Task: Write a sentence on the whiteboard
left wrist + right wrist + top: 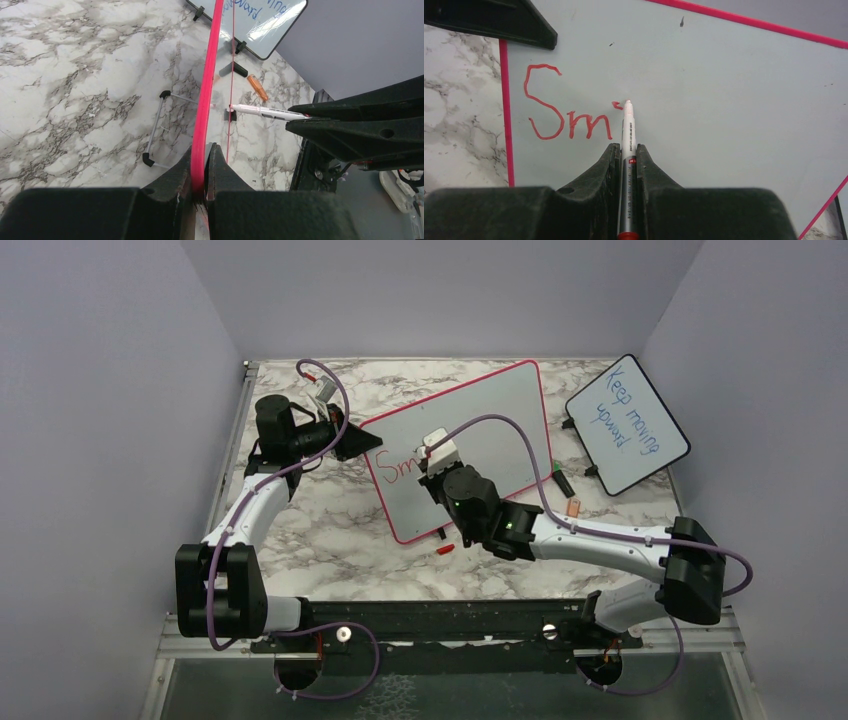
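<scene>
Your right tool is pressed tight on a marker. It pinches the marker by its body, and the pen sticks straight out past the fingertips. The pen's tip looks to be touching the whiteboard, right at the little red dot over the "i". The sentence is only three red letters now, "Smi", and they sit just to the left of the tip. All the bare white space is on the other side, to the right of the tip. I think that is the way you must go next. The board's long side runs that way too, from the left arm's end toward the small board with blue words. So slide the pen sideways along the long side, not up or down. The whiteboard is in the middle of the desk, between the two arms. I cannot tell how far it is tipped up. Your right arm is the one right over the writing spot, so it does the drawing. Your left tool is at the board's left end, near the big "S". It is squeezed shut on the pink frame and grips the edge between its two fingers. I think it is there to stop the board from sliding when the pen pushes on it.
</scene>
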